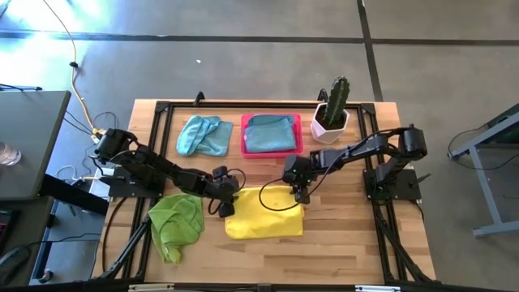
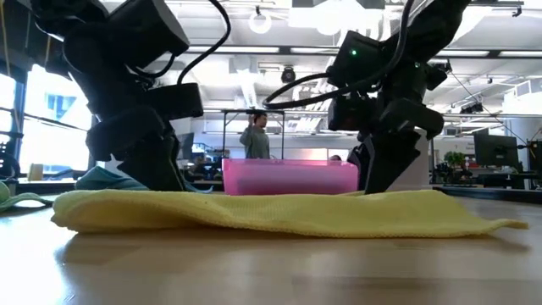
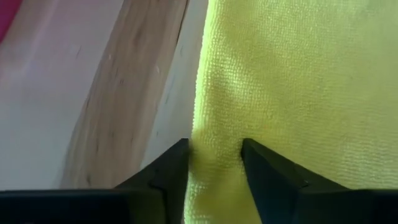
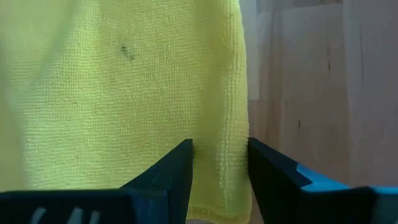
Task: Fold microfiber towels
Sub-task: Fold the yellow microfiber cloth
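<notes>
I have my left gripper (image 1: 225, 203) and right gripper (image 1: 301, 191) each closing on an edge of the yellow towel (image 1: 265, 216) near the table's middle, so next I judge lift and fold it over

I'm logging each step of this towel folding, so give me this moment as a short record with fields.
work item: yellow towel, flat on the table
left gripper: jaws around the towel's left edge
right gripper: jaws around the towel's far right edge
green towel: crumpled, near left
blue towel: crumpled, beside the tray
pink tray: holds a folded blue towel
potted cactus: far right
</notes>
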Available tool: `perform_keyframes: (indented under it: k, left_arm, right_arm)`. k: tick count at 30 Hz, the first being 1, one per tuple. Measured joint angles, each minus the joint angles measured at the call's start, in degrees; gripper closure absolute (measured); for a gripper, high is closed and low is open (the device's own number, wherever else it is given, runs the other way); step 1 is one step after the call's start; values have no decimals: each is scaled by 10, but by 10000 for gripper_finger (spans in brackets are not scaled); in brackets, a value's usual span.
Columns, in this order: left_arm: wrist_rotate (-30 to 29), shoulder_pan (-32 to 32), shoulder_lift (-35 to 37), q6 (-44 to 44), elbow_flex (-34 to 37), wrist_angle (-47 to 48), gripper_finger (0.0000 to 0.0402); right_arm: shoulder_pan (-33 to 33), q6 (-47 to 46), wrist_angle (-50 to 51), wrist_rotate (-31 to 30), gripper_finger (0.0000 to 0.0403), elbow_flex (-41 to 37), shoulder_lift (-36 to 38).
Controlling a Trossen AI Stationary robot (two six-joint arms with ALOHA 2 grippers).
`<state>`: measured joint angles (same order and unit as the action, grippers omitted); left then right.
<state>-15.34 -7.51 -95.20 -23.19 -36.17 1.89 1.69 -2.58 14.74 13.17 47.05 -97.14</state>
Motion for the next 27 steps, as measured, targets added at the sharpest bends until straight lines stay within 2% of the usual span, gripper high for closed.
perform_keyframes:
  k: [3,8,10,15,21,27]
  left_arm:
    - [0,-3,0,-7,1,0,301]
    - [-6,-17,-3,-6,-7,-3,372]
    - [-9,-22,0,-7,-20,10,393]
    - [9,-37,10,6,-73,63,394]
    - [3,-55,21,18,-177,231,398]
    - [-30,-74,24,28,-301,379,400]
  right_arm:
    - [-11,1,-1,-14,297,0,0]
    - [-27,-4,-1,-61,378,0,0]
    - [-29,-2,-1,-63,395,0,0]
    - [-33,-45,24,-62,399,3,8]
    - [-54,-40,118,-72,401,58,38]
    - [-87,-19,230,-131,402,146,56]
